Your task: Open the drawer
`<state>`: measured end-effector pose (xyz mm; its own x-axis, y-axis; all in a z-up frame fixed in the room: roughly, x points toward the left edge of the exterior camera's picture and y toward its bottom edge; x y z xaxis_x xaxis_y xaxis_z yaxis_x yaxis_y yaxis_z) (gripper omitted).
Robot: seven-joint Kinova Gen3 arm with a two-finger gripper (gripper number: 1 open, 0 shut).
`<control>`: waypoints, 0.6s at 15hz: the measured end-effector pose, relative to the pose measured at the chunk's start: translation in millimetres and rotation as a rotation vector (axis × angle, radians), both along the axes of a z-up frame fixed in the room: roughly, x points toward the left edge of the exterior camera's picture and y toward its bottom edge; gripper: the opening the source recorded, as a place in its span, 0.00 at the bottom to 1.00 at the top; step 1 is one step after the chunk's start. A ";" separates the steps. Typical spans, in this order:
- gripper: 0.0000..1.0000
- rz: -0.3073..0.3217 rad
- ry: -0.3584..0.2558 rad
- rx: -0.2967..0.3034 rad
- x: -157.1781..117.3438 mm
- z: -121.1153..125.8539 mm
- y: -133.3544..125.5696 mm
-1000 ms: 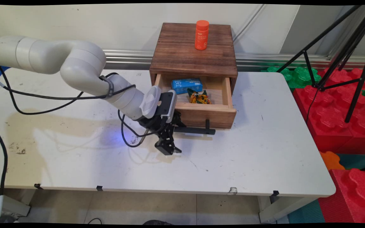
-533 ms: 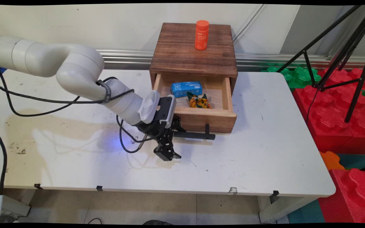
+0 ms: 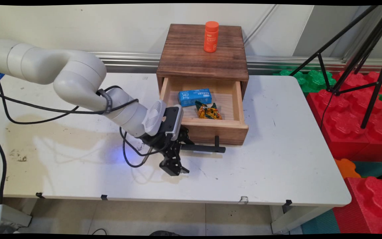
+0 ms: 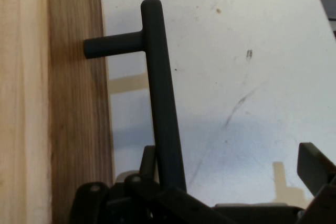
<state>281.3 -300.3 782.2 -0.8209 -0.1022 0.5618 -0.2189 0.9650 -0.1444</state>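
A white robot arm reaches in from the left, bent low over a white table (image 3: 277, 166), its wrist angled down toward a small wooden cabinet (image 3: 202, 53). The black gripper (image 3: 181, 156) sits at the left end of the drawer's black bar handle (image 3: 204, 148). Its jaws are spread wide apart: in the hand view one finger (image 4: 317, 169) stands well clear on the right, while the handle (image 4: 160, 108) runs along the other side by the linkage, ungripped. The drawer (image 3: 207, 124) is pulled out from the cabinet. Inside lie a blue box (image 3: 194, 96) and, just in front of it, a crinkled orange and green wrapper (image 3: 208, 111). An orange bottle (image 3: 211, 36) stands upright on the cabinet top. Compared with a second ago, the drawer is further out and the gripper has moved nearer the table's front edge.
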 end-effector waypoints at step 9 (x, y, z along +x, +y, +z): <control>1.00 0.004 0.018 0.011 -4.3 1.5 13.4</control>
